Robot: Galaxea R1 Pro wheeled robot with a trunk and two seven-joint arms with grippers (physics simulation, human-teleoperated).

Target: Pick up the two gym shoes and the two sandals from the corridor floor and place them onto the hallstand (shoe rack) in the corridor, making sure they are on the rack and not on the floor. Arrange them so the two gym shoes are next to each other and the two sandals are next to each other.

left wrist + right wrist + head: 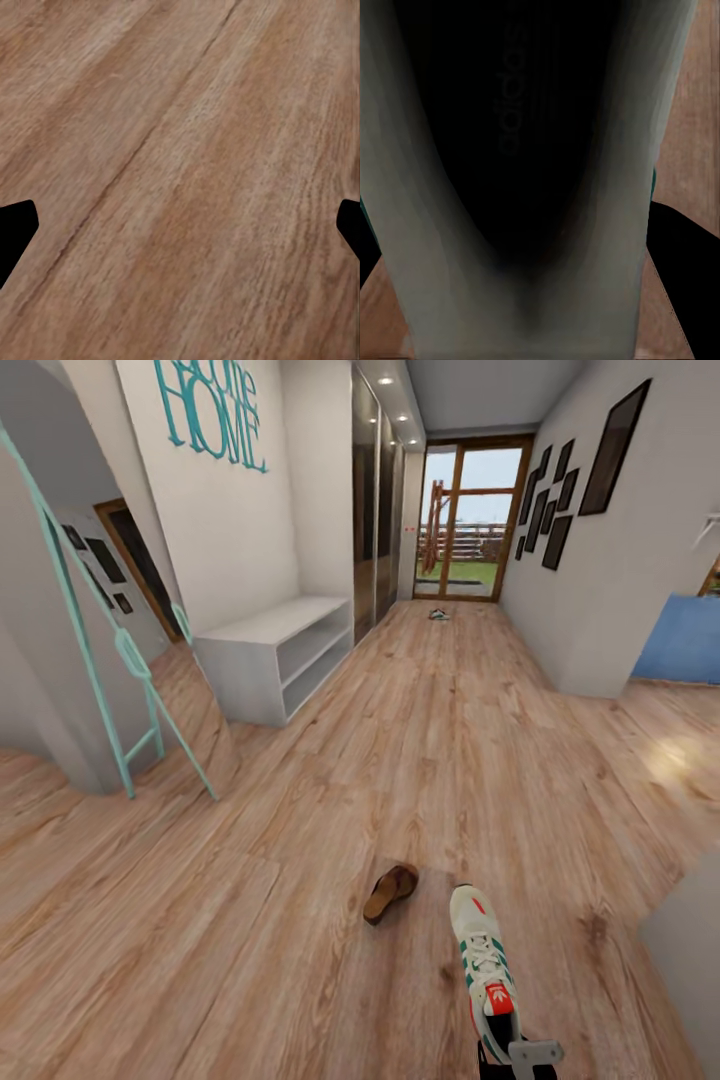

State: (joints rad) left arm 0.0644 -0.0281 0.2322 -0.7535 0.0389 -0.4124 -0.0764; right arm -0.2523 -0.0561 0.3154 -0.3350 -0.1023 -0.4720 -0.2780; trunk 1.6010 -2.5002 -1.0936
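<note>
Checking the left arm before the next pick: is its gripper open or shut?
Open. In the left wrist view the two dark fingertips sit far apart at opposite edges, with bare floor between them and nothing held.

The right gripper [522,1060] has a flat grey metal piece with small round holes and a black part beneath, at 5 o'clock in the head view. Left fingertips [15,229] are black wedges

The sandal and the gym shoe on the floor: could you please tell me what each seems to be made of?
The sandal looks like brown leather or an imitation, smooth and matte, with a tan insole. The gym shoe looks like cream-white leather or synthetic with green stripes and fabric laces; the render leaves it open.
</note>
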